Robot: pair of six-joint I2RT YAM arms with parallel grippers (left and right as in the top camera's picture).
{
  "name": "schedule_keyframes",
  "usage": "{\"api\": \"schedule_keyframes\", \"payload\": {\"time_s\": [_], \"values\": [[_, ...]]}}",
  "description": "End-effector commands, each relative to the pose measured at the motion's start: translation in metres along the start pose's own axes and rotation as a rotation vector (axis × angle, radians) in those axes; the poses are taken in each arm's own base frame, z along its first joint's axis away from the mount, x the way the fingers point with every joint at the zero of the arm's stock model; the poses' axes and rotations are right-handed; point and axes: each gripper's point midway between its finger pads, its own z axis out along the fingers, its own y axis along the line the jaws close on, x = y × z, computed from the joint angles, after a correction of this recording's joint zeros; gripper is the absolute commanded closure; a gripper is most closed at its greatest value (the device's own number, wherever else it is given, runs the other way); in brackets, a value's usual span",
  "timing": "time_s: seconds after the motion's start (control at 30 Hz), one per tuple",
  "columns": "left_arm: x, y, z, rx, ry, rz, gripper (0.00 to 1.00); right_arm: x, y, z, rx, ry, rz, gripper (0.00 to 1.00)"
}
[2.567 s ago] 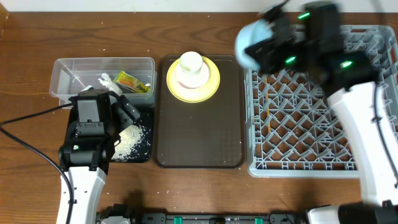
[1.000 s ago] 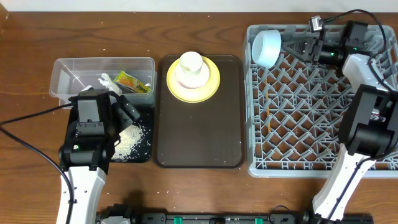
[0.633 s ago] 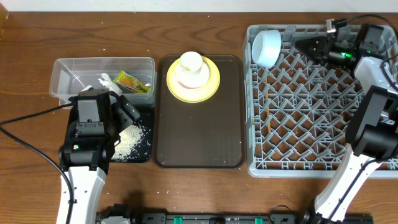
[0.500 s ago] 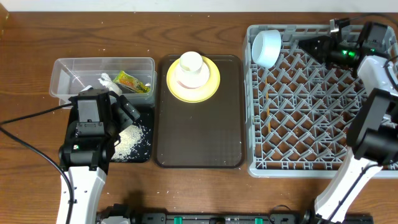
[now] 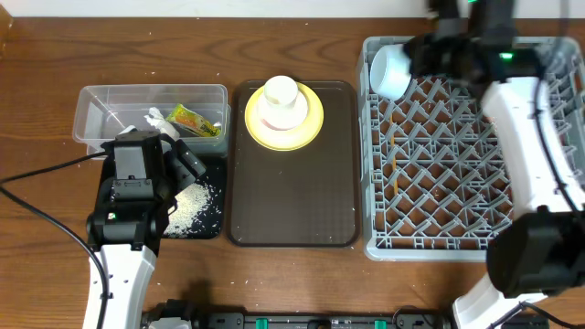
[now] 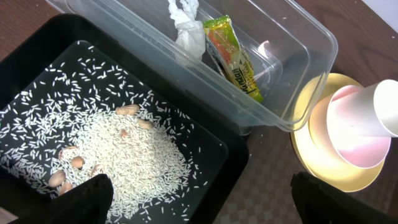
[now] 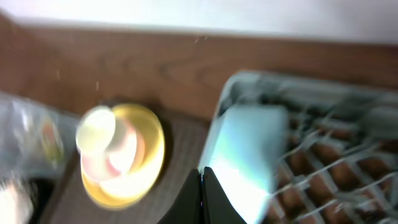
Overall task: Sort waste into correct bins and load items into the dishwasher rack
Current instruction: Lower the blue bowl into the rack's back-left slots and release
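Loosely heaped rice grains (image 6: 118,155), clear plastic tub (image 6: 186,71)

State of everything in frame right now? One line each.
Blue bowl: on its side in rack corner
Yellow plate: on tray, pink bowl and cup stacked on it
Clear tub: holds tissue and wrapper
Black bin: holds rice
Left gripper: open, above black bin
Right gripper: shut, empty

Flat dark-brown tray (image 5: 292,192) lying at the centre of a brown wooden table (image 5: 292,37), long side running twelve to six. Black cable (image 5: 55,164) trailing over the wood at nine o'clock.
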Motion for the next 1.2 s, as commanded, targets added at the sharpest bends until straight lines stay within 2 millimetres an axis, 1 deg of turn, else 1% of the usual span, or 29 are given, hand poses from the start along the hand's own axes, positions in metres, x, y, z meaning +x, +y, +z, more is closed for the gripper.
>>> {"api": "schedule_keyframes", "payload": {"time_s": [0.0,0.1,0.2,0.3,0.37,0.43,0.6,0.77,0.9,1.0,1.07,1.17], "values": [[-0.006,0.000,-0.002,-0.007,-0.015,0.000,0.05,0.021,0.002,0.018,0.083,0.085,-0.096,0.99],[-0.006,0.000,-0.002,-0.007,-0.015,0.001,0.05,0.036,0.010,0.023,0.144,0.144,-0.128,0.99],[-0.006,0.000,-0.002,-0.007,-0.015,0.001,0.05,0.049,0.014,0.024,0.201,0.197,-0.152,0.98],[-0.006,0.000,-0.002,-0.007,-0.015,0.001,0.05,0.063,0.017,0.023,0.214,0.253,-0.157,0.99],[-0.006,0.000,-0.002,-0.007,-0.015,0.000,0.06,0.068,0.018,0.022,0.213,0.273,-0.156,0.99],[-0.006,0.000,-0.002,-0.007,-0.015,0.001,0.05,0.070,0.017,0.021,0.222,0.283,-0.155,0.99],[-0.006,0.000,-0.002,-0.007,-0.015,0.000,0.05,0.071,0.006,0.017,0.284,0.287,-0.141,0.99],[-0.006,0.000,-0.002,-0.007,-0.015,0.001,0.05,0.074,0.005,0.019,0.284,0.295,-0.141,0.99],[-0.006,0.000,-0.002,-0.007,-0.015,0.001,0.05,0.084,0.002,0.023,0.292,0.315,-0.136,0.99],[-0.006,0.000,-0.002,-0.007,-0.015,0.000,0.05,0.089,-0.007,0.031,0.321,0.305,-0.137,0.99],[-0.006,0.000,-0.002,-0.007,-0.015,0.001,0.05,0.089,-0.012,0.033,0.342,0.294,-0.140,0.99],[-0.006,0.000,-0.002,-0.007,-0.015,0.001,0.05,0.083,-0.017,0.036,0.367,0.262,-0.148,0.99]]}}
